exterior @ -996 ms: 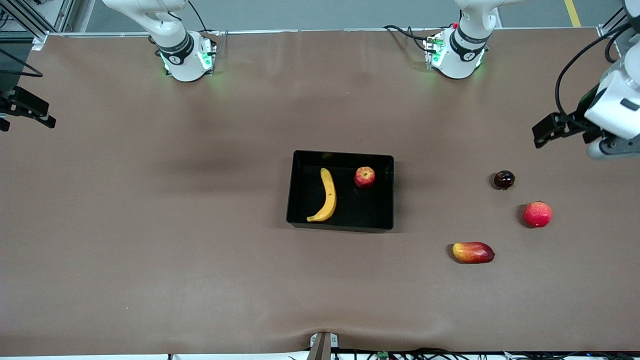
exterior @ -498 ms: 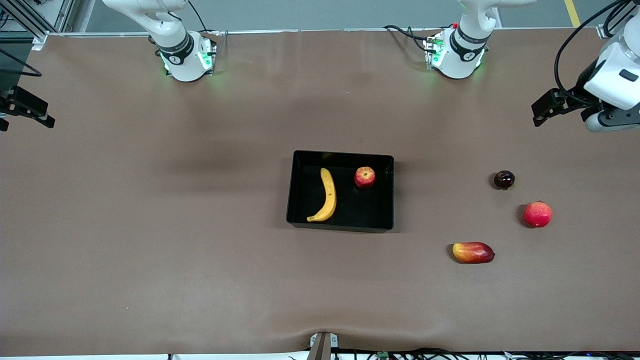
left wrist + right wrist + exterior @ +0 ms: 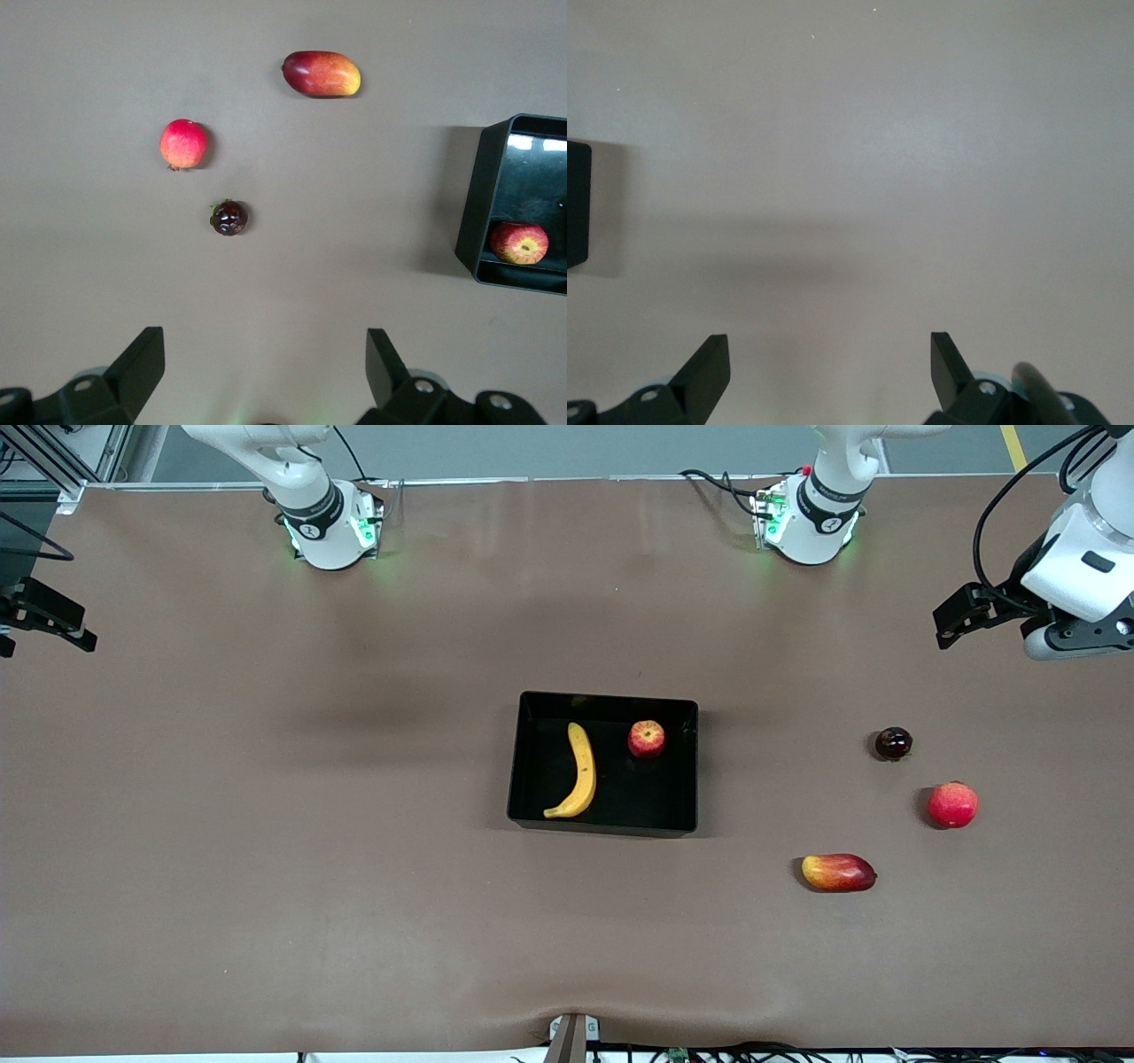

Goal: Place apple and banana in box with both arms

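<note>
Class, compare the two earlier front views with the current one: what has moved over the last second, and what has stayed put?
Only the left hand moved: empty and open, it drew back toward the robots' side, over bare table at the left arm's end. Nothing was gripped or released. The right hand stayed at the right arm's end, also open. The banana and apple stayed in the box; the three loose fruits on the table did not shift.

My arms white with black joint bands, my grippers dark. Box (image 3: 682,717) glossy black. Banana (image 3: 580,772) yellow. Apple (image 3: 647,738) red, pale yellow patches. Table (image 3: 266,824) brown. Mango-like fruit (image 3: 838,872) red-yellow. Round fruit (image 3: 952,804) red-pink. Small fruit (image 3: 893,743) dark maroon.
</note>
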Controlling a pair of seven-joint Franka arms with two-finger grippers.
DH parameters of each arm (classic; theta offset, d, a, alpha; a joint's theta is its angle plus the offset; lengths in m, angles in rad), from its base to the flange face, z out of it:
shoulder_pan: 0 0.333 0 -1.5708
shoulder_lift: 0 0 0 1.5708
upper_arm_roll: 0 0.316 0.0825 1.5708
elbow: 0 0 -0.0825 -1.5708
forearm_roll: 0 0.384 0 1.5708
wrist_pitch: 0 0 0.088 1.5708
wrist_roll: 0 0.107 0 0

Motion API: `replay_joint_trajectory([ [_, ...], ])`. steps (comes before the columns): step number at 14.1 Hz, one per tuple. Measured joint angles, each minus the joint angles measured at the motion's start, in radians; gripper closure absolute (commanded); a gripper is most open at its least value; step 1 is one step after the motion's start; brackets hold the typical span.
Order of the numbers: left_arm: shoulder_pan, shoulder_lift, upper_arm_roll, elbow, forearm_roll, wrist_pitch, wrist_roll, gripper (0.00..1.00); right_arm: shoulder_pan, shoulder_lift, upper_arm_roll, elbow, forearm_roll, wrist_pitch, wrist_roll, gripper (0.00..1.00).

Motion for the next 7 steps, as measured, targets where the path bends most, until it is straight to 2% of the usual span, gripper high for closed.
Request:
replay_joint_trajectory([
  [7,-0.003,0.0,-0.012,-0.004,-0.05,-0.002,0.0,0.0,0.0,0.0,0.0,0.0,0.0,0.0,0.0,0.0],
])
